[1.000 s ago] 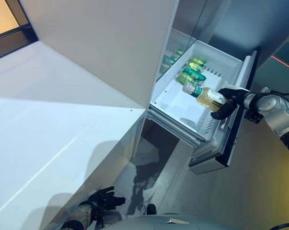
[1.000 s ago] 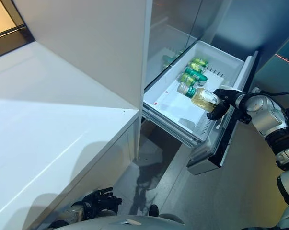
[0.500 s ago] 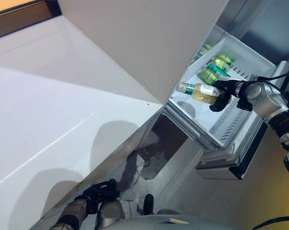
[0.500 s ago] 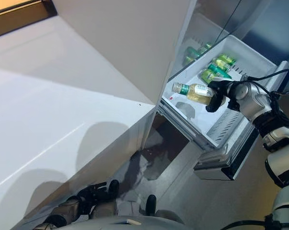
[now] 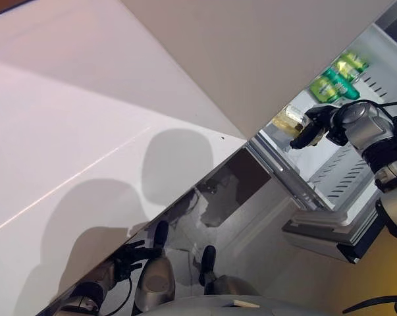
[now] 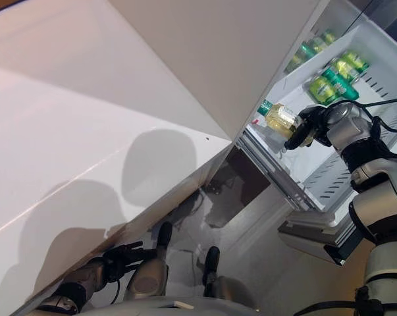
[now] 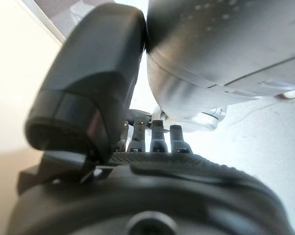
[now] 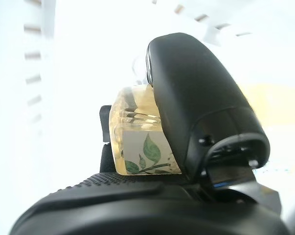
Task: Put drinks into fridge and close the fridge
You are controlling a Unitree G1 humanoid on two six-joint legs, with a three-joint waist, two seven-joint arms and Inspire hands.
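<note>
Bottle (image 6: 279, 118) moving deeper over drawer (image 6: 330, 172) since earlier frame, right hand (image 6: 306, 127) gripping its base. Rigid, smooth, liquid-heavy: gripping mid-body safer. Left hand (image 6: 112, 258) hanging idle, fingers relaxed.

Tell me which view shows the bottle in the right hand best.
The right eye view: the bottle shows from green neck band to base, held by the right hand over the open fridge drawer. The left eye view hides its cap end behind the white panel. The right wrist view shows only its base. The left wrist view shows none.
</note>
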